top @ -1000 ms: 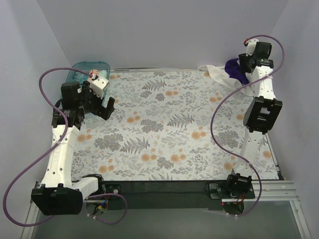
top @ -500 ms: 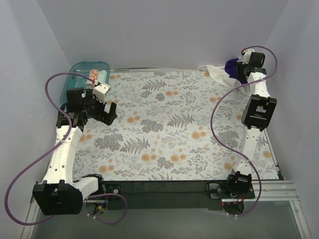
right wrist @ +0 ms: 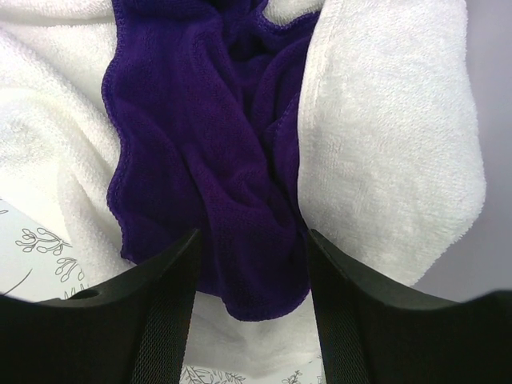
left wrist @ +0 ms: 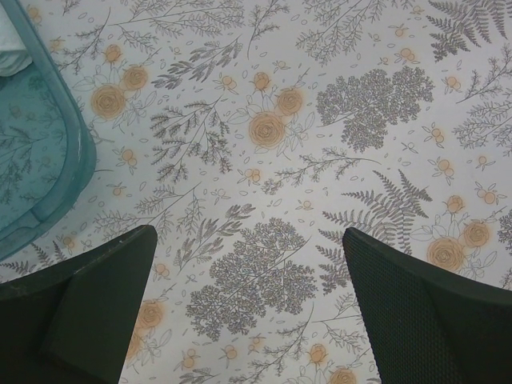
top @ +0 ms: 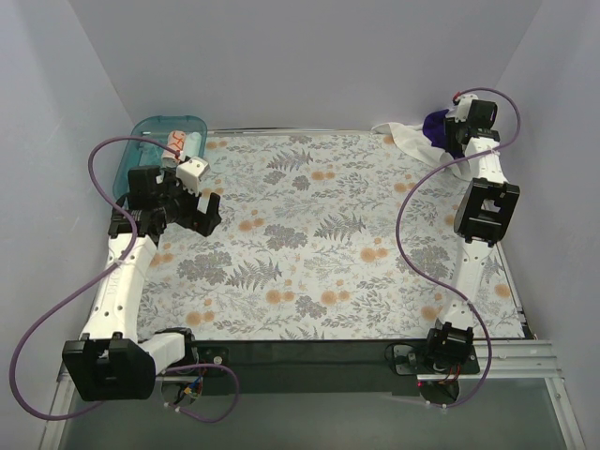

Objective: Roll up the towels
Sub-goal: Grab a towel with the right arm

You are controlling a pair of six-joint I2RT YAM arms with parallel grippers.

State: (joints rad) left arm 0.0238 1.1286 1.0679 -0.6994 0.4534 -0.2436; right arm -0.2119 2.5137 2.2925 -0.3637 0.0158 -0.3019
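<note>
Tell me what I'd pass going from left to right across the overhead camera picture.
First the teal translucent plastic tray → left gripper → plain white cloth towel → dark purple cloth towel.

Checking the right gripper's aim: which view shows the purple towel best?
Right wrist: the purple towel fills the frame, between the right gripper's closing fingers, over the white towel. Top external shows only a small dark patch; left wrist shows none.
</note>
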